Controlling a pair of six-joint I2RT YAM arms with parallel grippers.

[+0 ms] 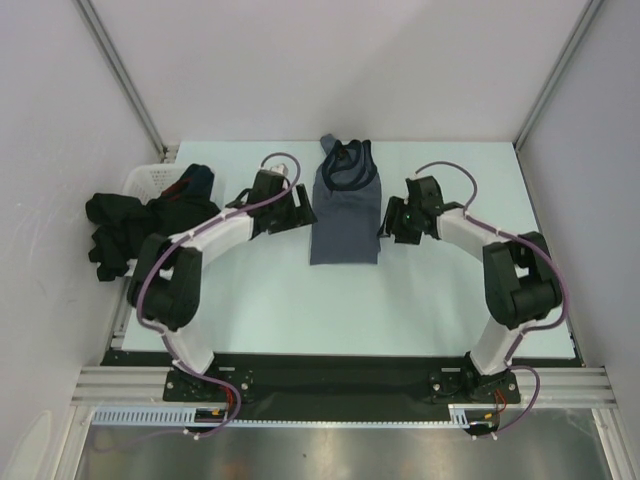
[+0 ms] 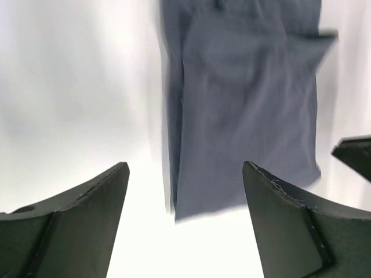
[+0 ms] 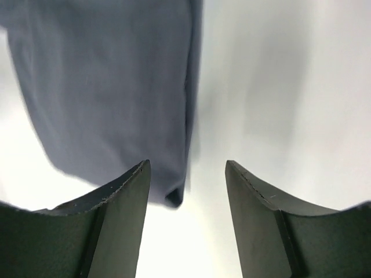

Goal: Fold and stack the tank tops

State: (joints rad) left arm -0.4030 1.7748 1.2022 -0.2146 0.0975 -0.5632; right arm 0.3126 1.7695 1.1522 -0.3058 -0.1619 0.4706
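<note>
Slate-blue tank top (image 1: 345, 215) lies folded, a smooth narrow rectangle. Left gripper (image 1: 304, 208) and right gripper (image 1: 386, 224) flank it, jaws apart, empty.

I count one slate blue-grey cloth tank top (image 1: 345, 218), one crumpled black cloth top (image 1: 120, 225), one white plastic basket (image 1: 143, 180), and two grippers: left gripper (image 2: 184, 168), right gripper (image 3: 186, 164).

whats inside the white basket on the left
Dark cloth heaps over the basket, hiding most of its inside; only part of its white wall shows. Anything beneath the cloth is covered.
</note>
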